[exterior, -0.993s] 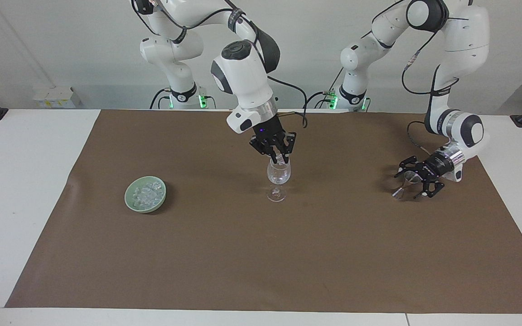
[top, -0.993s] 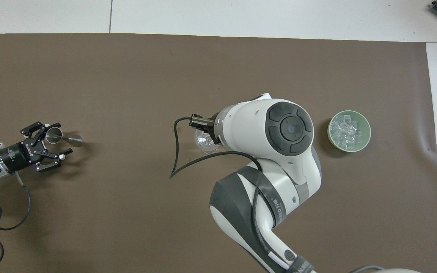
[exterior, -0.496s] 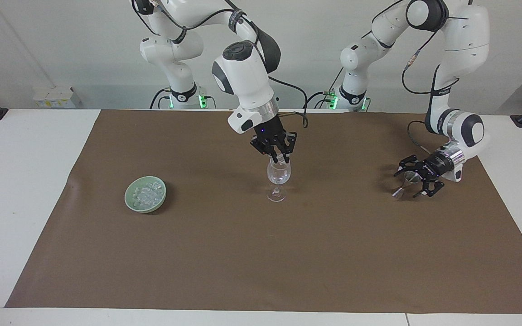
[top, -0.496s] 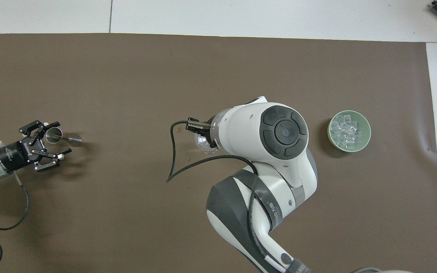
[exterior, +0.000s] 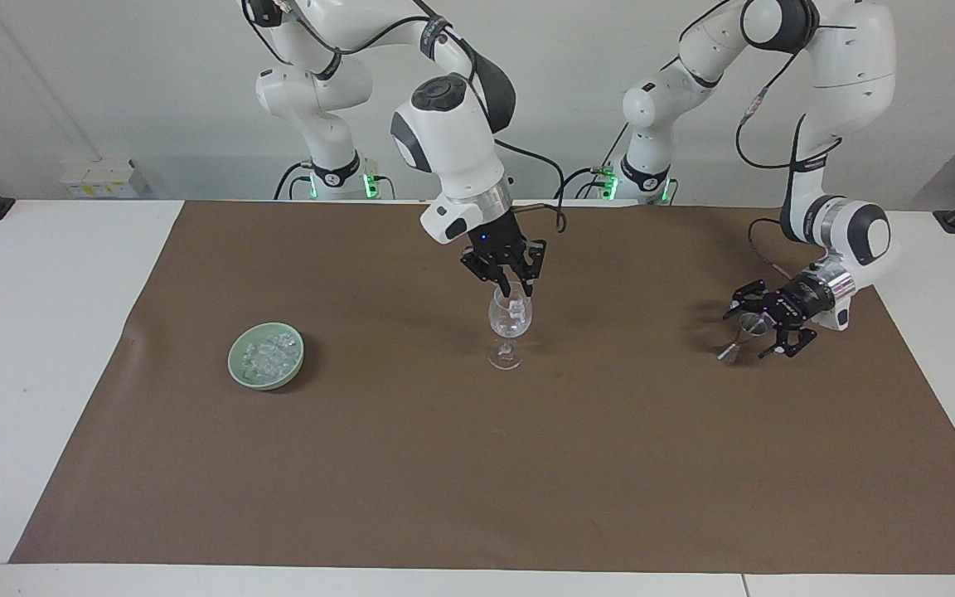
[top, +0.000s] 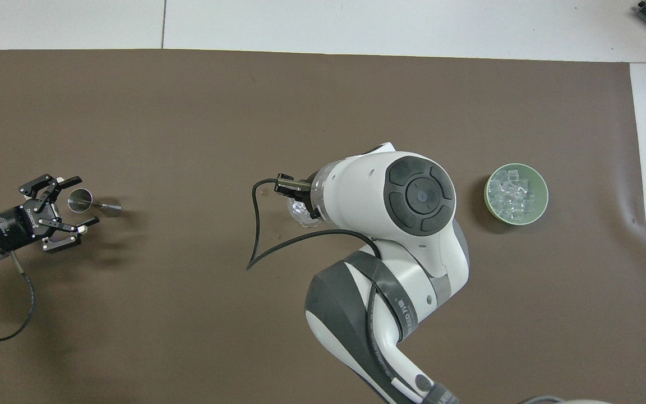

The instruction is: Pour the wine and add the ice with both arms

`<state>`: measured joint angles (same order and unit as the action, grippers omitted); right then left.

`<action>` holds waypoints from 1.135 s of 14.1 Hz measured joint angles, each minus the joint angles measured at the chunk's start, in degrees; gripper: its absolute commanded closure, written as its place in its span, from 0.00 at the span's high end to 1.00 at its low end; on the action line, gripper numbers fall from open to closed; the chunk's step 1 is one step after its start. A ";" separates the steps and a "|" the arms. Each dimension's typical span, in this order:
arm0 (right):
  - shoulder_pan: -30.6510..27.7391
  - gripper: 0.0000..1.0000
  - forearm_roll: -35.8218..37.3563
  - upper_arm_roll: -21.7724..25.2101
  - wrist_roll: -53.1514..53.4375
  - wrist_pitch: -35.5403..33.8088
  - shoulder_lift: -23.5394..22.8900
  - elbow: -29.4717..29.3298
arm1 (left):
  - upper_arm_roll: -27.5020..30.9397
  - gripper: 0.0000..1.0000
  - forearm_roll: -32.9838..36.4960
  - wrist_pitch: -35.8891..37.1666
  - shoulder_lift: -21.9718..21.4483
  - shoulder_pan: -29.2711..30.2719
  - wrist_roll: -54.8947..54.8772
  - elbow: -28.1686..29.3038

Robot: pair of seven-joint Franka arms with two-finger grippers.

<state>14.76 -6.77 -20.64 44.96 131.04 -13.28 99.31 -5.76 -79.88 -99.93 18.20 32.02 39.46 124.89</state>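
Observation:
A clear wine glass (exterior: 509, 327) stands mid-mat, partly hidden under the right wrist in the overhead view (top: 300, 214). One piece of ice (exterior: 516, 308) lies in its bowl. My right gripper (exterior: 512, 287) hangs open just over its rim. More ice (exterior: 269, 355) fills a pale green bowl (exterior: 239, 369) toward the right arm's end, also seen from overhead (top: 516, 219). My left gripper (exterior: 753, 330) is open beside a small metal jigger (exterior: 741, 332), which also shows from overhead (top: 80, 200), toward the left arm's end.
A brown mat (exterior: 477, 464) covers most of the white table (exterior: 38, 348). A black cable (top: 255, 235) loops from the right wrist over the mat. No bottle is in view.
The ice piece left my right gripper and dropped into the wine glass; that gripper opened slightly. My left gripper drew back a little from the small metal jigger.

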 measured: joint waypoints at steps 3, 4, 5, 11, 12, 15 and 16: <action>-0.10 1.00 0.60 0.11 0.02 0.00 0.08 -0.69 | 0.03 1.00 0.00 0.65 -1.60 0.03 2.27 -0.01; -0.13 1.00 1.72 0.26 0.04 0.01 0.16 -1.10 | 0.03 1.00 0.00 0.74 -2.17 0.03 2.97 0.00; -0.17 1.00 2.69 0.49 0.07 0.01 0.29 -1.57 | 0.03 1.00 0.00 0.79 -2.88 0.03 3.81 -0.01; -1.06 1.00 11.19 4.95 -0.18 -2.37 3.18 -2.94 | -0.63 1.00 4.79 0.05 -15.01 -1.29 15.26 -1.70; -1.72 1.00 11.42 5.54 -1.03 -3.41 3.87 -3.10 | -0.69 1.00 6.08 -0.52 -16.98 -2.09 16.15 -2.23; -4.77 1.00 11.56 7.38 -5.56 -8.06 6.46 -3.29 | -1.15 1.00 12.25 -1.69 -19.30 -4.47 16.40 -6.28; -5.17 1.00 11.56 8.74 -7.66 -10.23 7.30 -3.31 | -1.24 1.00 14.67 -1.88 -19.29 -5.43 16.42 -8.29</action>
<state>9.59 4.78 -11.89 37.30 120.82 -5.99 96.01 -7.00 -65.21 -101.81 -1.09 26.59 55.88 116.60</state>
